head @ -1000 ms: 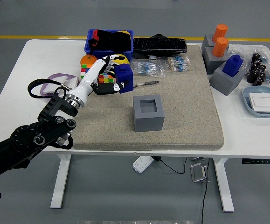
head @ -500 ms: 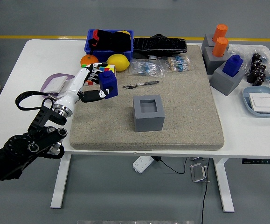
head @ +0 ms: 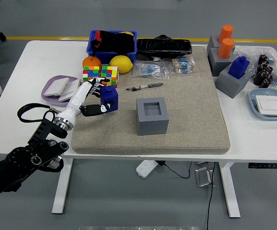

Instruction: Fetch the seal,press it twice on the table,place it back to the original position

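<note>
- Seal: the blue blocky seal [head: 110,98] sits in the grip of the left hand [head: 91,97] over the left part of the tan felt mat [head: 186,110]; whether its base touches the mat I cannot tell.
- White-shelled fingers [head: 96,108] of that hand are curled around the seal, wrapped on its near and left sides.
- The black left arm [head: 26,160] comes in from the lower left corner.
- Right of the seal and apart from it, a grey square holder with an open recess [head: 152,115] stands near the middle of the mat.
- Just behind the hand lie two coloured puzzle cubes [head: 100,74], with an orange fruit [head: 91,62] and a yellow lemon [head: 121,63] beyond them.
- A lavender dish holding white pads [head: 59,88] rests on the white bench [head: 23,86] left of the mat.
- At the far right, grey holders carry two orange seals [head: 226,40] and another blue seal [head: 238,66].
</note>
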### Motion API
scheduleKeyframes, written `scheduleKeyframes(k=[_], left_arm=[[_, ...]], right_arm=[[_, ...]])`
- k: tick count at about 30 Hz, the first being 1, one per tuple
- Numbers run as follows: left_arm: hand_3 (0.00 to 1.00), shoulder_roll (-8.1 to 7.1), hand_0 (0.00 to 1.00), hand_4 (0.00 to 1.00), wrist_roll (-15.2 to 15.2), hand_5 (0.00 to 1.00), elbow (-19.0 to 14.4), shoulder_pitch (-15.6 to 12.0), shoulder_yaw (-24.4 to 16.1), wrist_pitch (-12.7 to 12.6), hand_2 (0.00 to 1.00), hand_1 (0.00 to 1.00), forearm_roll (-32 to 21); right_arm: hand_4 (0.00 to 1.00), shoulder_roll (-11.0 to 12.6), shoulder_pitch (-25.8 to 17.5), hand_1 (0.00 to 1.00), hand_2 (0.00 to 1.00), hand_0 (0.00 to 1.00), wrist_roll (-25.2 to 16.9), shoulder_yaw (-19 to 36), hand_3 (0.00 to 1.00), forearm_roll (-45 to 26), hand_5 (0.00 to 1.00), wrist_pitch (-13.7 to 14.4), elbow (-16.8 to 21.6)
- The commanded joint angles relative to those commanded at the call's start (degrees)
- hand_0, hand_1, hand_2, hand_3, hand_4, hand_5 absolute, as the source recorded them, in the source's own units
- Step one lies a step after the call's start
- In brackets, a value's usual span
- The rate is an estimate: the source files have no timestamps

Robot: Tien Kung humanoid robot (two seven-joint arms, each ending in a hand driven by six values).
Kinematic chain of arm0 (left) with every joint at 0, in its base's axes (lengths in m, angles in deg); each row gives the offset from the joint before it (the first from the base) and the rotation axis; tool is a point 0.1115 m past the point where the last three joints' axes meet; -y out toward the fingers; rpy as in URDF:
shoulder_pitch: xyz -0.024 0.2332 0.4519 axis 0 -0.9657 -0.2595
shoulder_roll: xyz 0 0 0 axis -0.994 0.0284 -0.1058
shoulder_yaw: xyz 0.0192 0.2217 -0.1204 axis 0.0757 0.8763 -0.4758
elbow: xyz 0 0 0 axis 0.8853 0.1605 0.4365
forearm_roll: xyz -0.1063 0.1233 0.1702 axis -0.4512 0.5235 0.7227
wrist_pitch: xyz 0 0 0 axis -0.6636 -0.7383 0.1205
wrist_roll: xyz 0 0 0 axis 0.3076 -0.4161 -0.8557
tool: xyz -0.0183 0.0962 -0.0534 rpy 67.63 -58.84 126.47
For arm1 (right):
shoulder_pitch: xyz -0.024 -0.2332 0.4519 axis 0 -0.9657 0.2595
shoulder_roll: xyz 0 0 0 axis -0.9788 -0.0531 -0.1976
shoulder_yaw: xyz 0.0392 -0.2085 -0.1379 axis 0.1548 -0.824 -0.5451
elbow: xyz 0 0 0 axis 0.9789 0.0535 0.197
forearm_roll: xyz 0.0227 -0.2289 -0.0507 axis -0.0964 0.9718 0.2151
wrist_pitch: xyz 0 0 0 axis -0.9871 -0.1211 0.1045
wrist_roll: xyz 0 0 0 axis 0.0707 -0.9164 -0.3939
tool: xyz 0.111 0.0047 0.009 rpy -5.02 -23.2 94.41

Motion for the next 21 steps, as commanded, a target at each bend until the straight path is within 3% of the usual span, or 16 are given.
scheduleKeyframes(k=[21], left_arm=[[0.760, 1.01, 0.482, 0.641, 1.3, 0.002, 2.9, -1.0, 2.6, 0.2, 0.366, 0.404, -3.9]], right_arm=[[0.705, 0.2, 0.1, 0.685, 0.693, 0.771, 0.0, -0.4, 0.626, -0.1, 0.356, 0.0, 0.1]])
